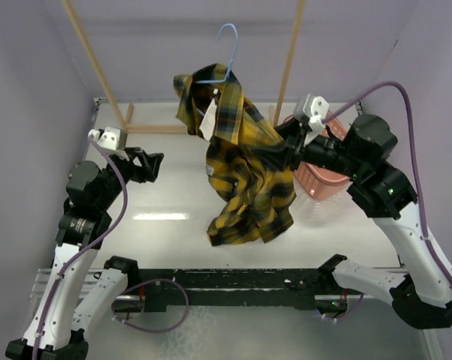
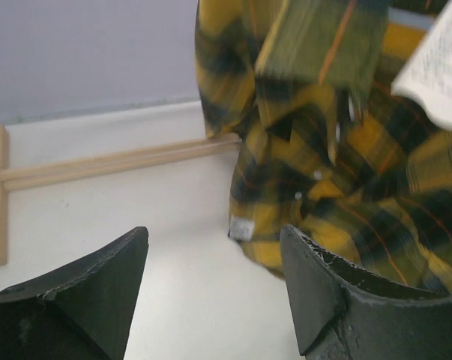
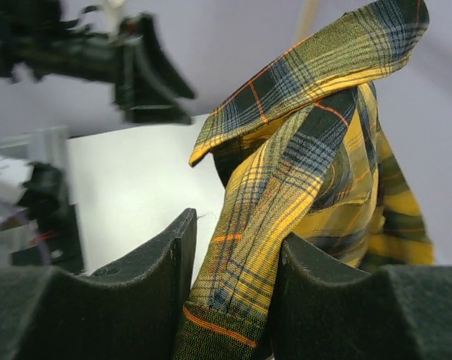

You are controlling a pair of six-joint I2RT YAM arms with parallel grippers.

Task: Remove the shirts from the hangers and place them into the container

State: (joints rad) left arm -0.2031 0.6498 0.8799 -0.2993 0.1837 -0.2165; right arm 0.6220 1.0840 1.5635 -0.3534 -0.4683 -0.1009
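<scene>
A pale wooden rack (image 1: 97, 67) stands at the far end of the white table (image 1: 166, 187), with two thin posts rising from a low bar on the tabletop. In the left wrist view its foot slats (image 2: 113, 161) lie flat on the table (image 2: 188, 300), and a short crosspiece meets them at the left edge. Plain lilac walls (image 1: 158, 37) close in the back and both sides. A bright streak of glare (image 1: 160, 216) lies on the tabletop left of centre.
</scene>
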